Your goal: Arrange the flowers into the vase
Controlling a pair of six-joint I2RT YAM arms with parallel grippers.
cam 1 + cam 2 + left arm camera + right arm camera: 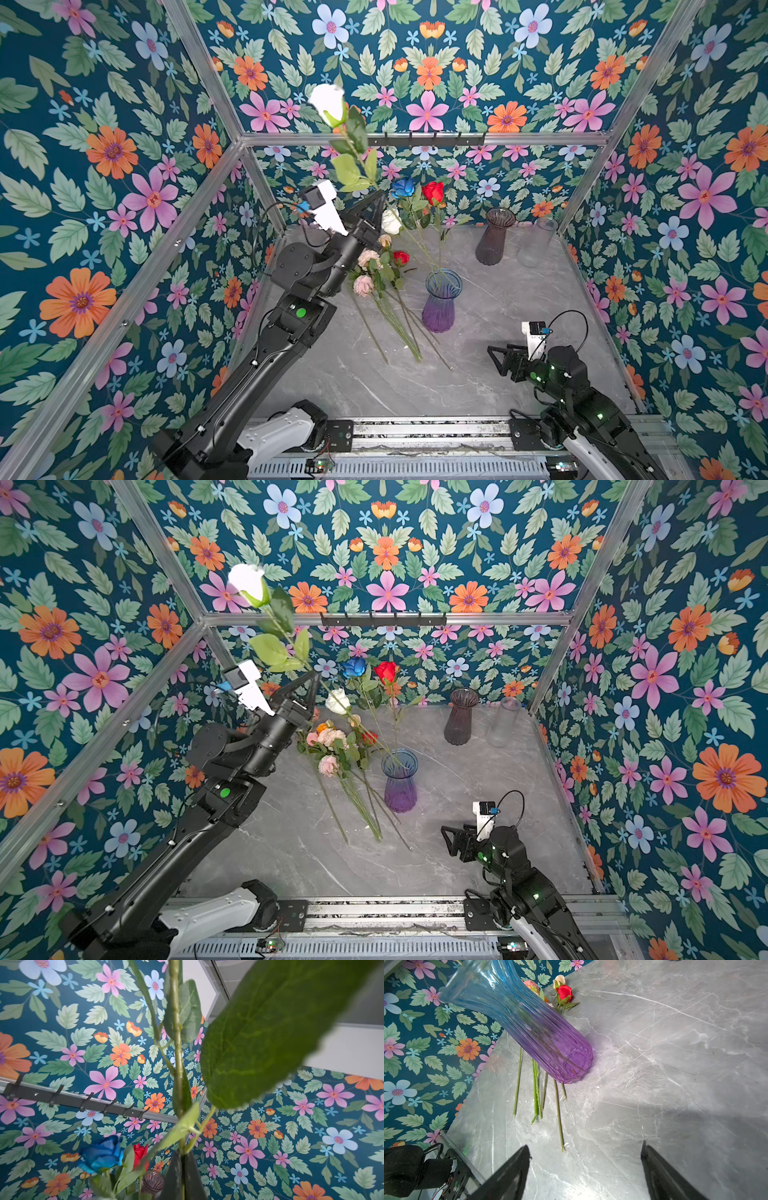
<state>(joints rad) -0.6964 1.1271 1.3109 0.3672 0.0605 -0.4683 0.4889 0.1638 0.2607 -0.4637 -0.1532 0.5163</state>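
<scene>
The white rose [328, 104], fabric-leaved on a long stem, is clamped in the left gripper [377, 201] high to the left of the ribbed blue-to-purple glass vase [439, 309]; its stem end is not inside. More flowers [374, 270] lie beside it on the grey marbled table [519, 316]. The right gripper [584, 1147] has its jaws apart and holds nothing.

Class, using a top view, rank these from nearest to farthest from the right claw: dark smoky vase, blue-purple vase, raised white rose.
1. The blue-purple vase, mid-table, nearest the right claw.
2. The dark smoky vase, by the back wall.
3. The raised white rose, high on the left, stem in the left claw.
</scene>
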